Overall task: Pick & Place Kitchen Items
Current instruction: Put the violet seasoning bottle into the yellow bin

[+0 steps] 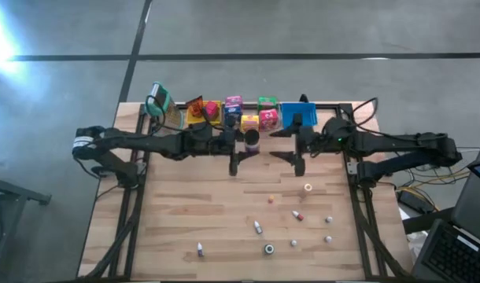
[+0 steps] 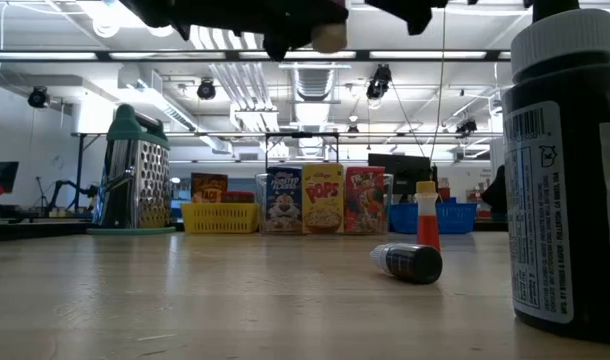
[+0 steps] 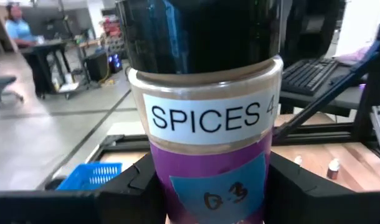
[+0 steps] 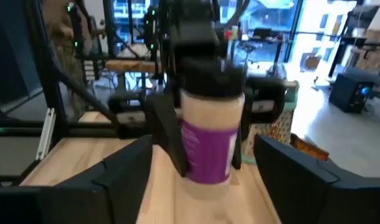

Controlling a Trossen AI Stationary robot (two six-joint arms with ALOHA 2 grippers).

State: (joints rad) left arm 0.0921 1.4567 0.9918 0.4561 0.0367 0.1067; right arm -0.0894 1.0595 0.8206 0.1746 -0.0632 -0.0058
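The purple-labelled spice jar (image 3: pixel 209 124) is grasped by the left pincer (image 3: pixel 205 186) above the tabletop (image 1: pixel 193 212), near its far edge. The right pincer (image 4: pixel 202 168) is released, just beside the jar, not touching it.

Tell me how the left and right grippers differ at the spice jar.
The left gripper is shut on the purple-labelled spice jar, a finger at each side; the right gripper holds nothing. The left's fingers touch the jar; the right's stand wide apart, clear of it. Both face the jar, above the table.
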